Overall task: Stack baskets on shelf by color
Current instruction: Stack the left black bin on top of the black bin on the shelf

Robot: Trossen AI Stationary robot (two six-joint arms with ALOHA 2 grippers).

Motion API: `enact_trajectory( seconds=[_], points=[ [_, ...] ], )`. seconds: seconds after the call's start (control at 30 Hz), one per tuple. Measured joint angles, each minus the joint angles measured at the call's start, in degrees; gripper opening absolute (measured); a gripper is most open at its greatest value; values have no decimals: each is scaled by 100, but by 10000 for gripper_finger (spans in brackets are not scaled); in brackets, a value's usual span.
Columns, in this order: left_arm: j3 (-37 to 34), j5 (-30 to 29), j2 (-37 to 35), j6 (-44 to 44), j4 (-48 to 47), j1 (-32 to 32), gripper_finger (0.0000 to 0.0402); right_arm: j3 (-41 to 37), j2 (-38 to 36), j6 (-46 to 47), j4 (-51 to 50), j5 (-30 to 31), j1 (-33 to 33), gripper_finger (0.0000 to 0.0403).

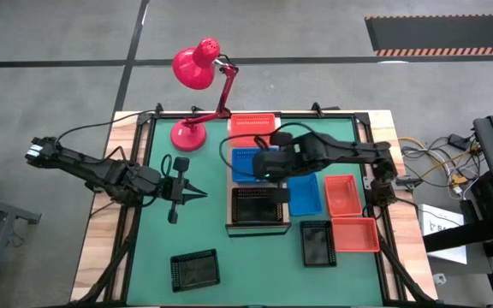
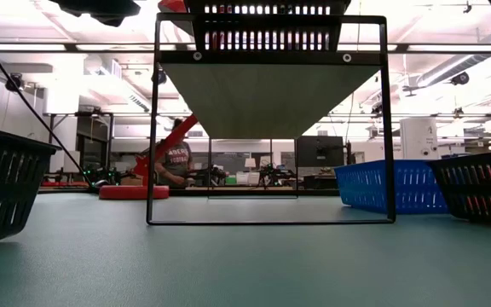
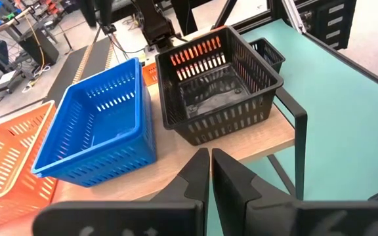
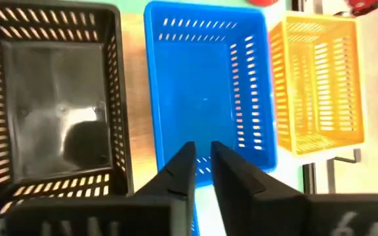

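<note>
Dark right end effector (image 1: 266,165) hangs clenched and empty over the blue basket (image 1: 248,162) mid-shelf (image 1: 229,224). Loose blue basket (image 1: 304,194) sits just beside on its own side, long axis parallel to shelf. Left end effector (image 1: 197,194) clenched, farther off on the bench (image 1: 187,231).

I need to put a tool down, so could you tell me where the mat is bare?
The mat is bare between the left gripper and the shelf, and from the lamp base to the black basket. Right of the shelf, loose baskets crowd it, with the right gripper above the shelf.
</note>
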Motion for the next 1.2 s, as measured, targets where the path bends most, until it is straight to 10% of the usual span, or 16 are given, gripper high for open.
enact_trajectory(
  seconds=[0.53,0.97,1.2],
  points=[
    [-3,0,134,-7,151,0,2,-2664,-1409,81,1340,-157,3,9],
    [-7,2,631,-125,1161,2,2,-5788,-3426,-1214,5472,-149,484,9],
    [-26,22,1170,-2075,1331,-157,2,-7341,-4216,-2250,7746,-162,768,9]
  ],
)
